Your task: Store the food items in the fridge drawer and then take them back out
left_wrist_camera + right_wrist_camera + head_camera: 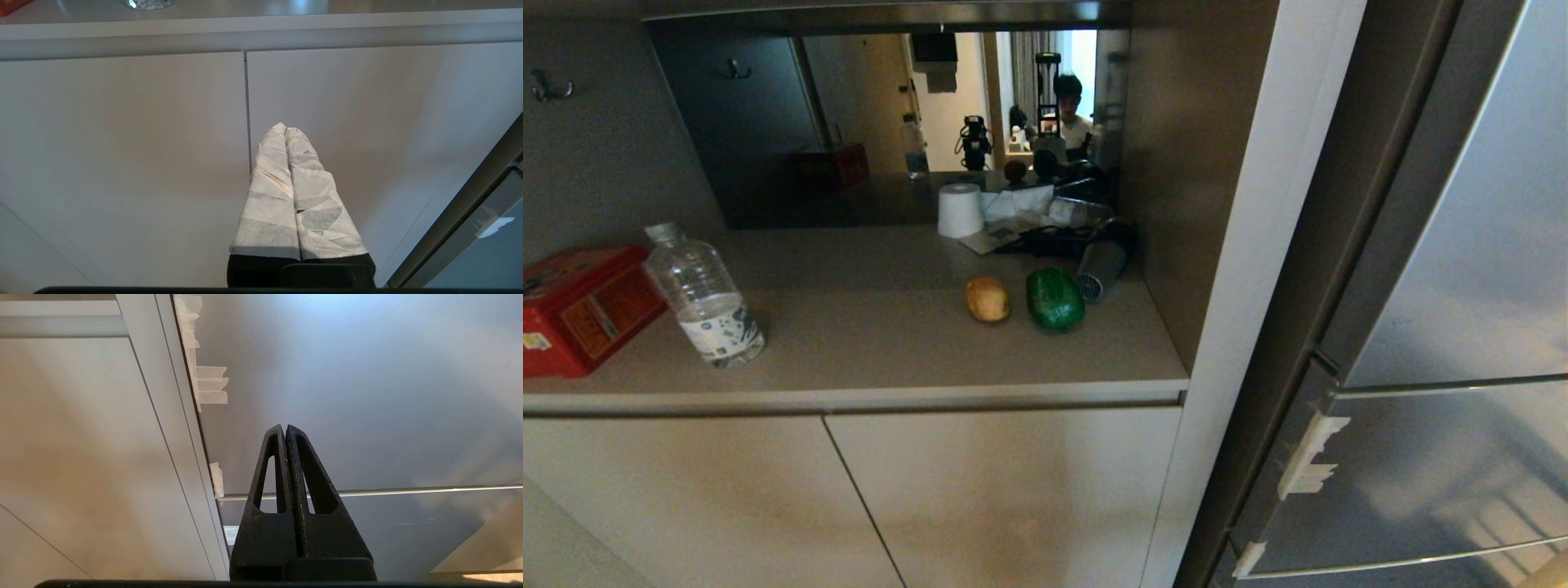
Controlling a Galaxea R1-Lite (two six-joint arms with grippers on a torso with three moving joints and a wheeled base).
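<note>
Head view: potato (987, 298) and green pepper (1054, 300) side by side on counter (866, 327), just apart, near its right end. Water bottle (704, 296) and red tin (580, 306) at counter's left. Fridge (1445, 327) at right, doors closed, drawer hidden. Left wrist view: left gripper (284, 127), fingers taped white, pressed together, empty, facing cabinet doors (122, 163). Right wrist view: right gripper (284, 428), black fingers pressed together, empty, facing fridge front.

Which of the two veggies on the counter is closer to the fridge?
The green pepper. It sits on the fridge side of the brown potato, which lies just beside it, nearer the water bottle.
</note>
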